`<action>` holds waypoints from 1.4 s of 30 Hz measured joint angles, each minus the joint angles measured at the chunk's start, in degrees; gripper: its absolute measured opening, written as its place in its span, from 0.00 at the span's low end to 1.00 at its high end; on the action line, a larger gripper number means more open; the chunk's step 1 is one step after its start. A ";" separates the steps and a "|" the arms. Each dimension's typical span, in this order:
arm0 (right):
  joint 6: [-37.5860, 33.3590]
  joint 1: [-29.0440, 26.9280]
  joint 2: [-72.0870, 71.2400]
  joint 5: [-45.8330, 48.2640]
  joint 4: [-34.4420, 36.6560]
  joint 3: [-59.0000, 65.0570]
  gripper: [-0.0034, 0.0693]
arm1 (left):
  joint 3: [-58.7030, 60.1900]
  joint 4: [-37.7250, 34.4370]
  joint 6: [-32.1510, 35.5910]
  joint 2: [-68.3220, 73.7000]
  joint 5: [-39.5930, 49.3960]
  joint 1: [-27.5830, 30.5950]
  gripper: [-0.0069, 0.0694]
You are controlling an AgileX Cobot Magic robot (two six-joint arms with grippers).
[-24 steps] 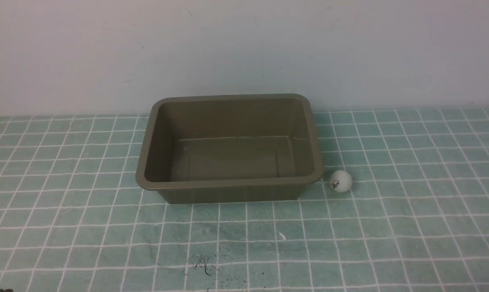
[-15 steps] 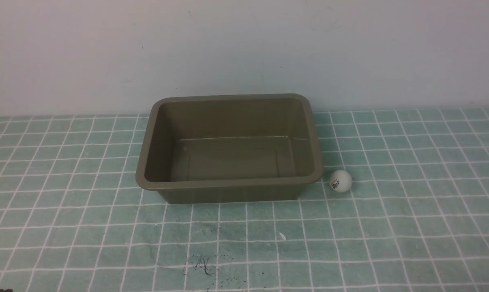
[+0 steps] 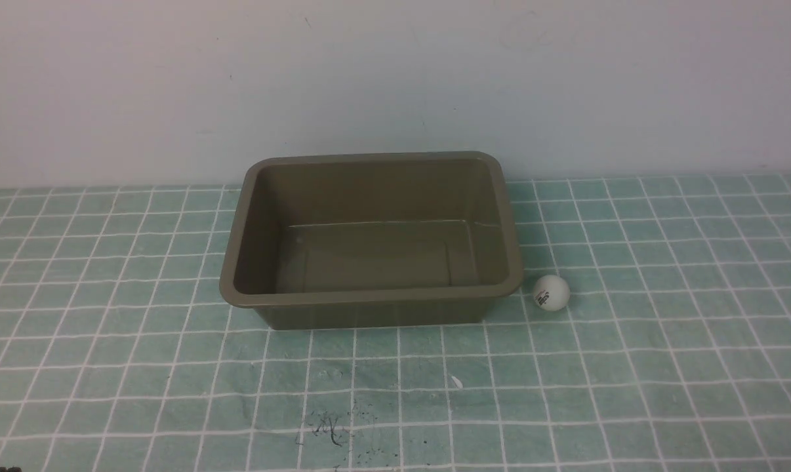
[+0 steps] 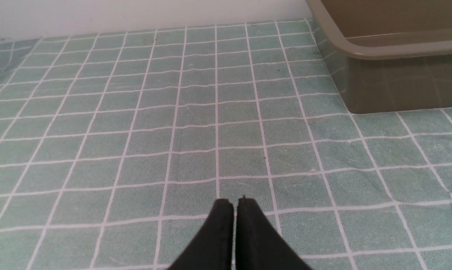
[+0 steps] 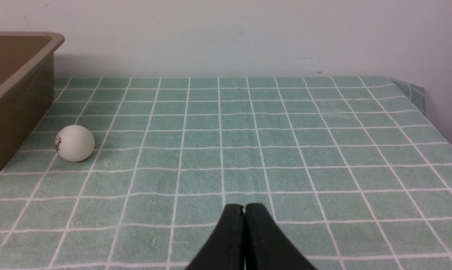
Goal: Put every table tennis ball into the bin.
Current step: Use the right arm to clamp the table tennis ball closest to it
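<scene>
The olive-brown bin (image 3: 369, 298) stands on the table near the back wall, with nothing inside. One white table tennis ball (image 3: 551, 292) with a dark logo lies on the cloth just right of the bin's front right corner. It also shows in the right wrist view (image 5: 75, 143), beside the bin's wall (image 5: 12, 112). My left gripper (image 4: 234, 202) is shut and empty, low over the cloth, with the bin's corner (image 4: 379, 48) ahead of it. My right gripper (image 5: 244, 207) is shut and empty, well short of the ball. Neither arm shows in the front view.
A green cloth with a white grid (image 3: 664, 367) covers the table. A pale wall (image 3: 395, 78) stands right behind the bin. The cloth's far right corner (image 5: 413, 93) marks the table's edge. Dark specks (image 3: 330, 429) lie on the cloth in front.
</scene>
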 joint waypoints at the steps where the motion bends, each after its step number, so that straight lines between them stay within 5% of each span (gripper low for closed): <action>1: 0.75 0.00 0.00 -1.81 1.37 0.20 0.03 | 0.00 0.00 0.00 0.00 0.00 0.00 0.08; 7: 8.80 0.00 0.00 -22.10 14.49 0.28 0.03 | 0.00 0.00 0.00 0.00 0.00 0.00 0.08; 15: 13.72 0.00 0.08 -34.91 17.87 -0.41 0.03 | 0.00 0.00 0.00 0.00 0.00 0.00 0.08; 21: 16.49 3.36 14.28 -11.23 9.53 -22.06 0.03 | 0.00 0.00 0.00 0.00 -0.02 0.00 0.08; 22: 14.98 5.54 22.24 -0.11 7.21 -30.26 0.03 | 0.00 0.00 0.00 0.00 -0.02 0.00 0.08; 28: 3.90 14.12 53.67 31.41 5.72 -53.55 0.03 | 0.00 0.00 0.00 0.00 -0.02 0.00 0.08; 42: -9.19 18.35 94.09 36.56 17.71 -79.08 0.03 | 0.00 0.00 0.00 0.00 -0.02 0.00 0.08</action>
